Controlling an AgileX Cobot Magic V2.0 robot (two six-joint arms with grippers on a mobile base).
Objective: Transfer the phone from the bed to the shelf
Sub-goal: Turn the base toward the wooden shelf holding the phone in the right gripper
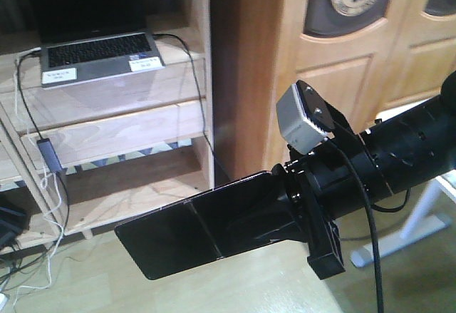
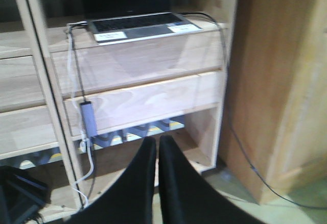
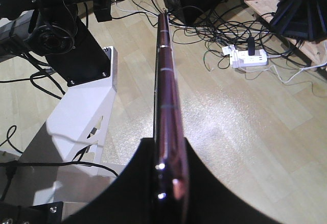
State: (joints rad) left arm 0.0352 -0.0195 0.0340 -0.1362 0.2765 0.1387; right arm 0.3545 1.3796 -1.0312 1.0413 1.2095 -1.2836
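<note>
**R gripper clamped on phone; L gripper empty**

R gripper [image 3: 166,150]: black fingers [image 3: 127,193] closed tight on the phone [image 3: 164,71], one pad flat on each face, gripping one end only. Rest of the slab runs straight out past the tips, edge-on in the wrist view. In the front view the phone [image 1: 192,231] juts out from the R gripper [image 1: 288,209] to the left, sloping down to its free end, in the air over the floor [image 3: 245,122]. The shelf [image 1: 128,127] lies beyond the free end; no contact w/ it.

Phone: thin, flat, glossy black face, crease across mid-length, pinkish metal rim w/ small breaks.

L gripper [image 2: 157,183]: the two dark curved fingers [image 2: 143,183] are almost together, w/ only a thin slit between them and nothing in it. They point at the shelf [image 2: 153,66], lower cubby just past the tips.

Shelf: pale grained wood planks. Grey laptop [image 1: 96,53] up on a higher plank, cables hanging down. Orange-brown cabinet [image 1: 320,78] stands right of the shelf.
</note>
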